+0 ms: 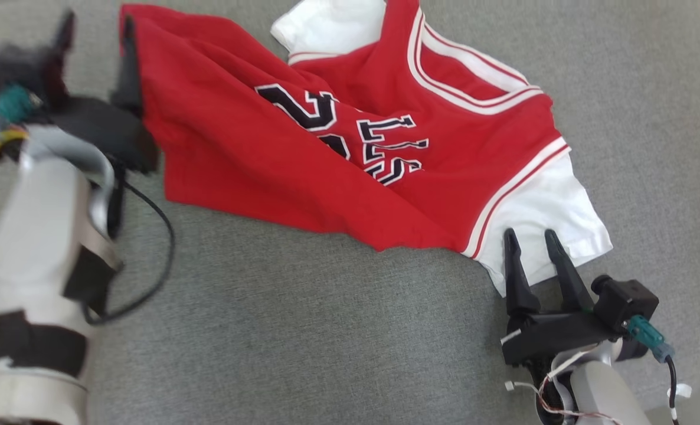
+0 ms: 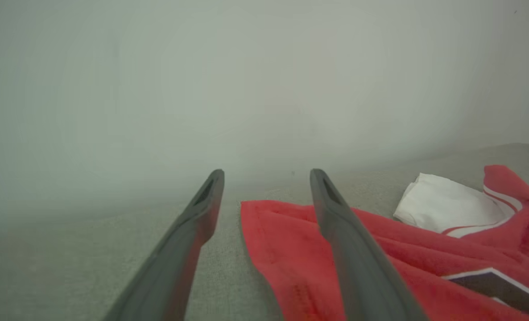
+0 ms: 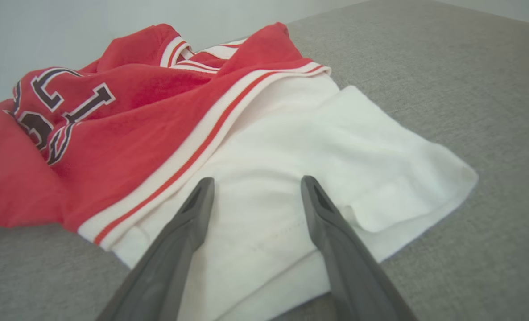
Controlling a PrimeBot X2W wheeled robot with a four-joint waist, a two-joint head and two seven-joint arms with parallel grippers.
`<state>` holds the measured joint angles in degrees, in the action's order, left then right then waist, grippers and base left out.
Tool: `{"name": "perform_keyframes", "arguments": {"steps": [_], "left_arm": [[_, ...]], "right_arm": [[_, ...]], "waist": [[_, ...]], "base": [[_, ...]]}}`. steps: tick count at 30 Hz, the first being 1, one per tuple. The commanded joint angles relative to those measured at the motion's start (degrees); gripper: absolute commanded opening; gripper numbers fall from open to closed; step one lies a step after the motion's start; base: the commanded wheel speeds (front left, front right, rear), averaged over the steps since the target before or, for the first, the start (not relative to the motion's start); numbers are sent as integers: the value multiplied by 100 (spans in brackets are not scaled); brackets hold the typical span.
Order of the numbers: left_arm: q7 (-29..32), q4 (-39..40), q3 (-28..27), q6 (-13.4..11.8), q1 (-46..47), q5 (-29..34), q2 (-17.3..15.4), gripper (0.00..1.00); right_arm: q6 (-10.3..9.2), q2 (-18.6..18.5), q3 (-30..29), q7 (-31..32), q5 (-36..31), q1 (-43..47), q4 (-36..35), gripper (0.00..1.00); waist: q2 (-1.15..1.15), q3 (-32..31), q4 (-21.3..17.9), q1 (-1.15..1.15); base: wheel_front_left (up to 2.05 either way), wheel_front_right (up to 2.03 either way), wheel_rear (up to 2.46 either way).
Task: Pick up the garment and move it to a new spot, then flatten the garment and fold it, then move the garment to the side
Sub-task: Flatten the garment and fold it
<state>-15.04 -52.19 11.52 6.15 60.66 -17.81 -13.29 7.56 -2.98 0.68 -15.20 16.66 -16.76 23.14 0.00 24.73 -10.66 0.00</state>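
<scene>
The garment (image 1: 303,153) is a red jersey with white sleeves and dark numerals, lying rumpled on the grey cushion (image 1: 303,330). My left gripper (image 1: 96,35) stands open at its far left corner, raised clear of the red hem. In the left wrist view that gripper (image 2: 266,176) has the red corner of the garment (image 2: 287,249) lying under and beside its right finger, with nothing gripped. My right gripper (image 1: 530,236) is open at the near right, its fingertips over the white sleeve (image 1: 556,212). In the right wrist view the open gripper (image 3: 256,182) straddles the white sleeve (image 3: 291,147).
A pale wall (image 2: 246,80) rises just behind the cushion's far edge. A black cable (image 1: 161,236) loops off my left forearm (image 1: 37,236) over the cushion. Bare grey cushion lies in front of the garment and to its right.
</scene>
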Motion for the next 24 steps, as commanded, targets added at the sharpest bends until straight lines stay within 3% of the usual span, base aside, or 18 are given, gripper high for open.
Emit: {"name": "perform_keyframes", "arguments": {"steps": [1,12,24], "left_arm": [[-19,45,-11,6,-146,-27,48,100],[-19,156,-310,20,-1897,-330,663,100],[-19,-114,-43,129,-2295,-408,852,100]], "right_arm": [[-14,15,-13,11,-57,113,45,100],[-14,12,-100,6,-165,341,98,100],[-14,13,-103,6,-256,371,80,100]], "waist": [[0,-241,192,0],[0,-897,410,0],[0,-743,294,0]], "base": [[0,0,0],[0,0,0],[0,0,0]]}}
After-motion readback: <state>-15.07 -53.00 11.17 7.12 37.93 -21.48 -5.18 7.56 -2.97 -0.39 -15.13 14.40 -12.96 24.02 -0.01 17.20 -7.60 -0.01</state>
